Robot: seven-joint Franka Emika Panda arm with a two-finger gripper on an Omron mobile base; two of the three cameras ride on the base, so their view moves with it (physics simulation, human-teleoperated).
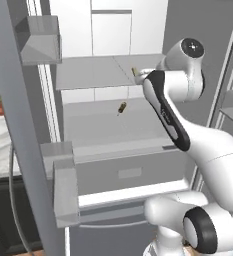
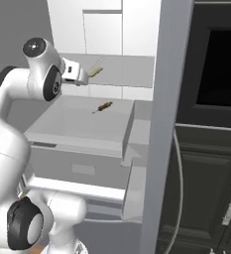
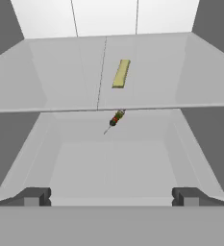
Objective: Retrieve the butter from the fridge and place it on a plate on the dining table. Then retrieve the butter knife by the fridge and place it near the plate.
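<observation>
Now we face the open fridge (image 1: 113,30) with our pincer (image 3: 111,196) spread wide and empty; the butter (image 3: 121,73) lies on the upper shelf at twelve o'clock. Reaching in low, we risk striking that shelf's front edge or the small skewer-like item (image 3: 115,119) below

a: light's even and flat, bright on the fridge (image 1: 113,30) back wall, nearly blown white up top.
b: shadows?
a: soft ones only, grey under the shelf (image 3: 51,93). no glare.
b: sharpness?
a: soft, low-res; edges look jagged. the butter (image 3: 121,73) reads clearly, though the small item below it is too tiny to identify.
</observation>
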